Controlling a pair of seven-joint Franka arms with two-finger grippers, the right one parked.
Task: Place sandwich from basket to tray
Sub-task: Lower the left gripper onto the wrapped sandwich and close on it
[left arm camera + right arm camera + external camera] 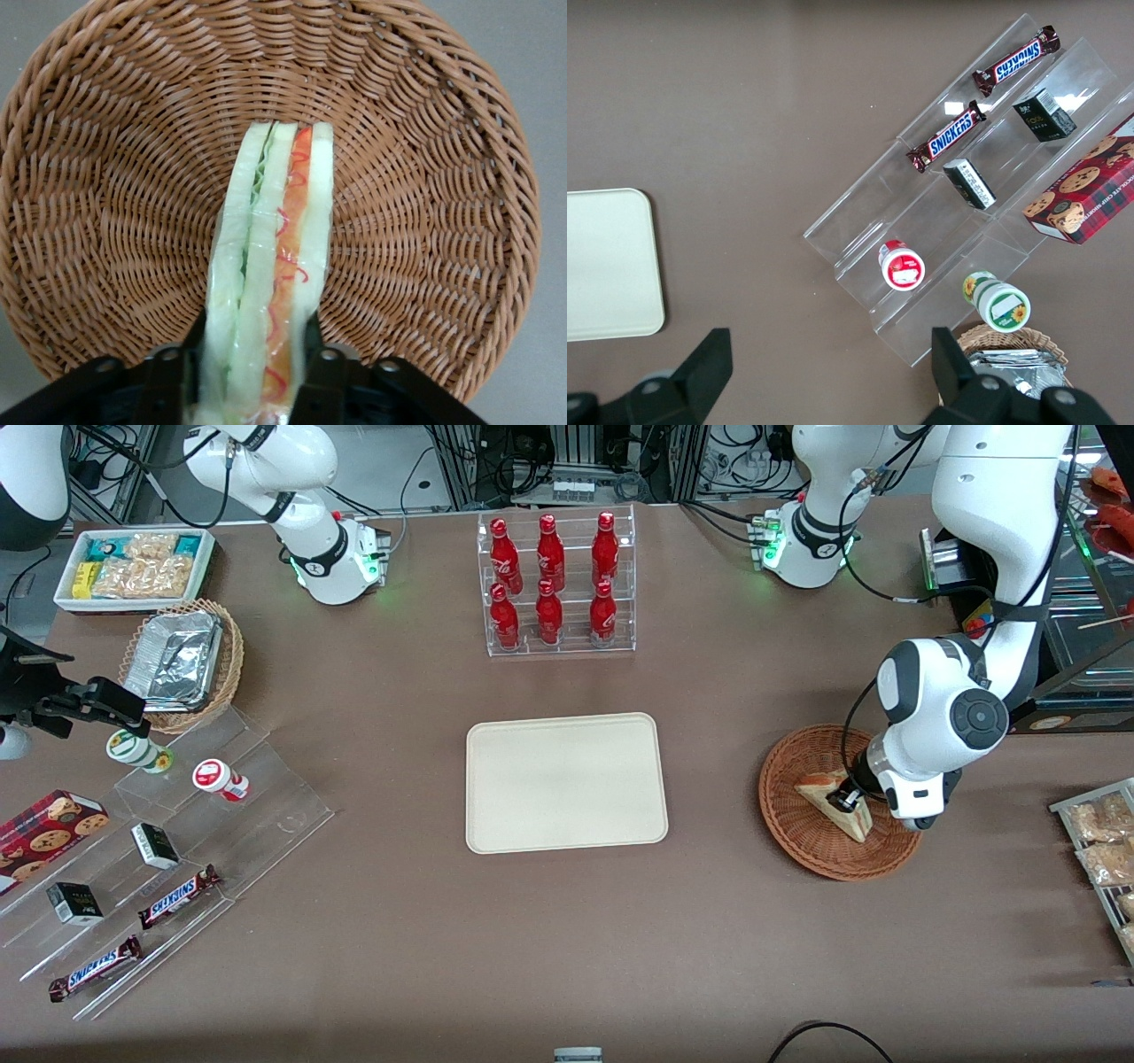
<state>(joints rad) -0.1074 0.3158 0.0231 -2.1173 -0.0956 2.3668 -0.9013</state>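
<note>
Wicker basket (811, 841) holds sandwich (270, 283), tool (252, 372) clamping it.

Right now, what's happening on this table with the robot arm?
The left arm's gripper is down in the basket, with a finger on each side of the sandwich. In the wrist view the fingers press against the wedge's bread faces, so it looks gripped. The sandwich is not yet out of the basket. The tray, toward the middle of the table, has nothing on it.
</note>
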